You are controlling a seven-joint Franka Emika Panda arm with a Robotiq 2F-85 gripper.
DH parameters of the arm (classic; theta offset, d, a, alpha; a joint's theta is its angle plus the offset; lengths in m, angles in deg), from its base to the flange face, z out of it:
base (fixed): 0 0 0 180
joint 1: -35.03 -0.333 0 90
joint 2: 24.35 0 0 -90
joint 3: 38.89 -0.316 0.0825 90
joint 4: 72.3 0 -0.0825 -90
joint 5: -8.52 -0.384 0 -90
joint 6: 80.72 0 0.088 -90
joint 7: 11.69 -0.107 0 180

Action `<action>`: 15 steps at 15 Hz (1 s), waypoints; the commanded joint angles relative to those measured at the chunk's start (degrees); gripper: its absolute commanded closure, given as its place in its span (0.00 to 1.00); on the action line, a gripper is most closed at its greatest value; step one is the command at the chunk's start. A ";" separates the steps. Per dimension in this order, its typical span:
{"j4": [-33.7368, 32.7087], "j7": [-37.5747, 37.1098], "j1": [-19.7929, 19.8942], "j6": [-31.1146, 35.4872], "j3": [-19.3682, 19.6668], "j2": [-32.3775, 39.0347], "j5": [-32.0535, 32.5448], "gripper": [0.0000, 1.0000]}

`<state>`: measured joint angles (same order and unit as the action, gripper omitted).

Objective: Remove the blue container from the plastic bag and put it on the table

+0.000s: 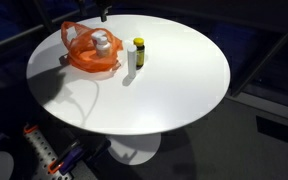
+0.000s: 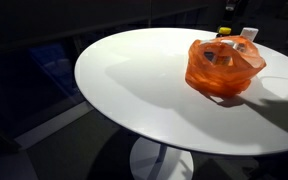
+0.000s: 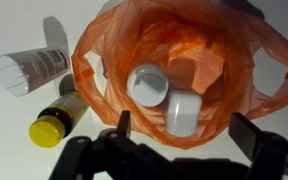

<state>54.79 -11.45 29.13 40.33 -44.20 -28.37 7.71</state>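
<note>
The gripper [image 3: 184, 132] sits nearest the wrist camera, jaws spread wide and holding nothing, right above the open mouth of the orange plastic bag [image 3: 102, 75]. Inside the bag lie two white-capped containers [image 3: 147, 85], touching each other. In an exterior view, a whitish patch of the containers shows through the bag's wall. Just beside the bag on the white round table [image 1: 174, 90] are a yellow-capped bottle [image 3: 52, 122] and a white cylinder [image 3: 32, 70]. Any print on them is too blurred to read.
</note>
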 commanded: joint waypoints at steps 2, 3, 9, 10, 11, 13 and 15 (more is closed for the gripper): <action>-0.16 1.45 -0.33 3.06 -0.48 2.06 0.32 0.00; -0.09 1.84 -0.42 3.81 -0.61 2.51 0.36 0.00; 1.32 4.26 -1.04 9.67 -1.25 5.29 1.24 0.00; 1.43 4.65 -1.08 10.46 -1.28 5.76 1.35 0.00; 1.50 4.89 -1.10 10.96 -1.30 6.23 1.34 0.00; 1.84 5.65 -1.06 12.10 -1.30 6.93 1.24 0.00; 2.08 6.78 -1.00 12.72 -1.33 7.61 0.76 0.00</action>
<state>56.27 -6.65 27.88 51.43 -45.35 -21.16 8.18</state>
